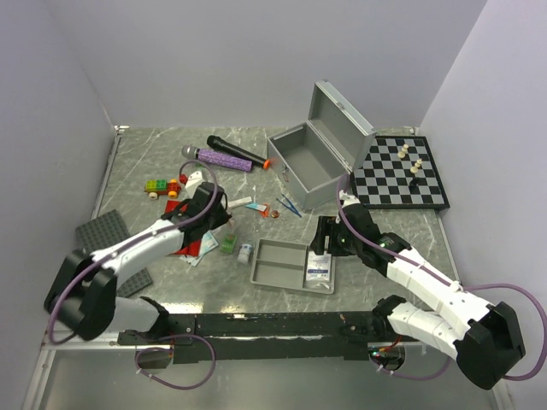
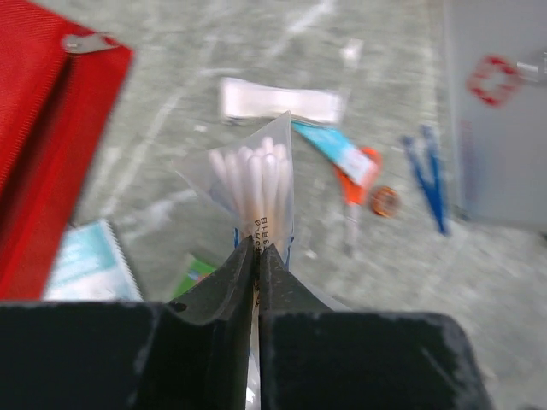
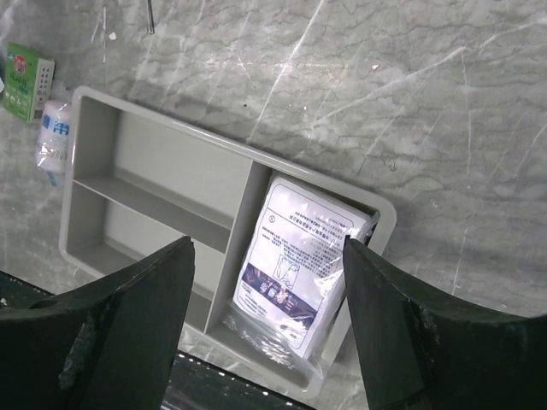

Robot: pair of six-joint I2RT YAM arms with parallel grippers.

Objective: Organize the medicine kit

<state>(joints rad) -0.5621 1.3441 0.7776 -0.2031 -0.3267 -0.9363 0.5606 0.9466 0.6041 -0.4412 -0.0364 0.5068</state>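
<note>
The silver-grey metal case (image 1: 309, 165) stands open at the back, lid up. The grey divided tray (image 1: 272, 275) lies near the front, with a white plastic-wrapped packet (image 1: 320, 266) in its right compartment; the tray (image 3: 154, 162) and the packet (image 3: 295, 256) also show in the right wrist view. My right gripper (image 3: 267, 256) is open just above that packet. My left gripper (image 2: 256, 248) is shut on a clear bag of cotton swabs (image 2: 255, 184), held above the table beside the red pouch (image 2: 34, 145). In the top view the left gripper (image 1: 214, 207) is over the pouch (image 1: 182, 207).
A small roll (image 1: 246, 251) and a green box (image 1: 228, 243) lie left of the tray. Blue tweezers (image 2: 427, 175), orange-handled scissors (image 2: 350, 171) and a white strip (image 2: 278, 100) lie by the case. A black and a purple microphone, toy blocks, dark studded plates (image 1: 101, 232) and a chessboard (image 1: 402, 171) surround them.
</note>
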